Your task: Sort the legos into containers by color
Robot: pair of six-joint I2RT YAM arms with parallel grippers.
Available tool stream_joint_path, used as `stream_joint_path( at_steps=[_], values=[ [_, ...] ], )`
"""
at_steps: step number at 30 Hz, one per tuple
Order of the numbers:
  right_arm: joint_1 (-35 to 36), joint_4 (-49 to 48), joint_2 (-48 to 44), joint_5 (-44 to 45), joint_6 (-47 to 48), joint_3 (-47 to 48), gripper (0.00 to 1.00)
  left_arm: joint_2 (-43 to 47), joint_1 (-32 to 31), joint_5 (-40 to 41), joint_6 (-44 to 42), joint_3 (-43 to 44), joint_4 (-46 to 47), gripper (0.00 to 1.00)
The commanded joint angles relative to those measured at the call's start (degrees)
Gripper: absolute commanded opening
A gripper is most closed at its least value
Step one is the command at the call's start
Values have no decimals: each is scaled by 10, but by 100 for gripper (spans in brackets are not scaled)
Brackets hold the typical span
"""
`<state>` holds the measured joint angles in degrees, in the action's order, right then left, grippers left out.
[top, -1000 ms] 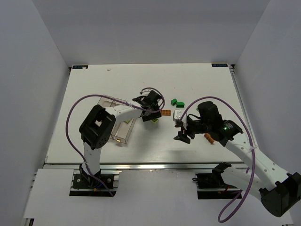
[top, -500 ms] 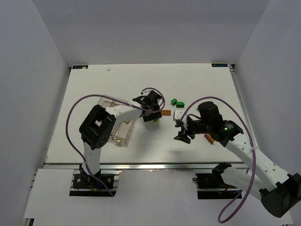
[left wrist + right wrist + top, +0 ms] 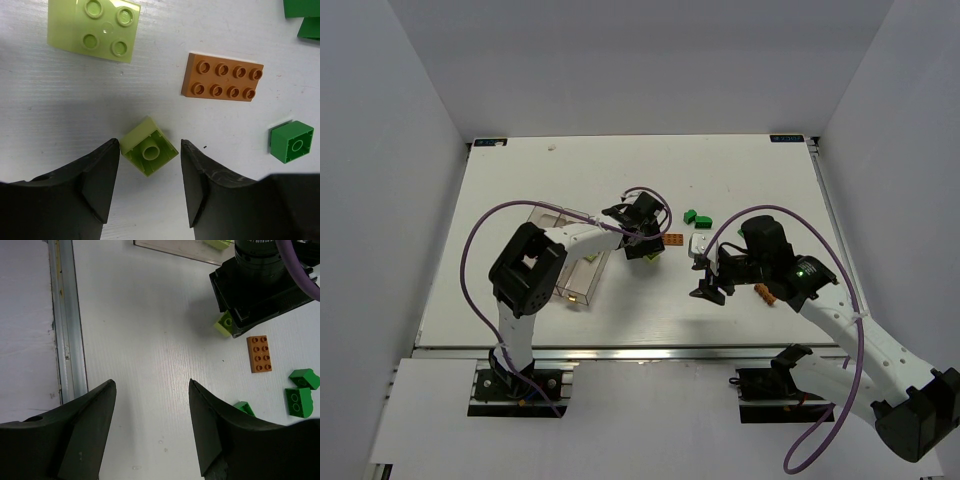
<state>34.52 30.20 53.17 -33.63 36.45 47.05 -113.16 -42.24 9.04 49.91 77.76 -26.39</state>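
My left gripper [image 3: 150,144] is open and low over the table, its fingers on either side of a small lime lego [image 3: 149,153] that lies upside down; the left fingertip is at the brick's corner. Around it lie a lime 2x2 lego [image 3: 93,27], an orange-brown 2x4 lego [image 3: 222,76] and a dark green lego [image 3: 292,141]. In the top view the left gripper [image 3: 645,248] is just right of the clear containers [image 3: 575,255]. My right gripper [image 3: 151,382] is open and empty over bare table, and it also shows in the top view [image 3: 705,288].
More dark green legos [image 3: 696,216] lie behind the orange-brown one [image 3: 673,239]. Another orange-brown piece [image 3: 767,294] lies right of my right gripper. The table's metal front rail [image 3: 62,320] shows in the right wrist view. A lime piece sits in the near container [image 3: 575,297].
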Motion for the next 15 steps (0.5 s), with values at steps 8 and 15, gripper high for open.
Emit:
stream_joint_path(
  at_steps=[8,15],
  values=[
    [-2,-3,-16,-11,4,1,66,-5,-3,-29,-14,0,17,59],
    [-2,-2,-16,-13,5,2,66,-2,-3,-34,-22,-2,13,49]
  ],
)
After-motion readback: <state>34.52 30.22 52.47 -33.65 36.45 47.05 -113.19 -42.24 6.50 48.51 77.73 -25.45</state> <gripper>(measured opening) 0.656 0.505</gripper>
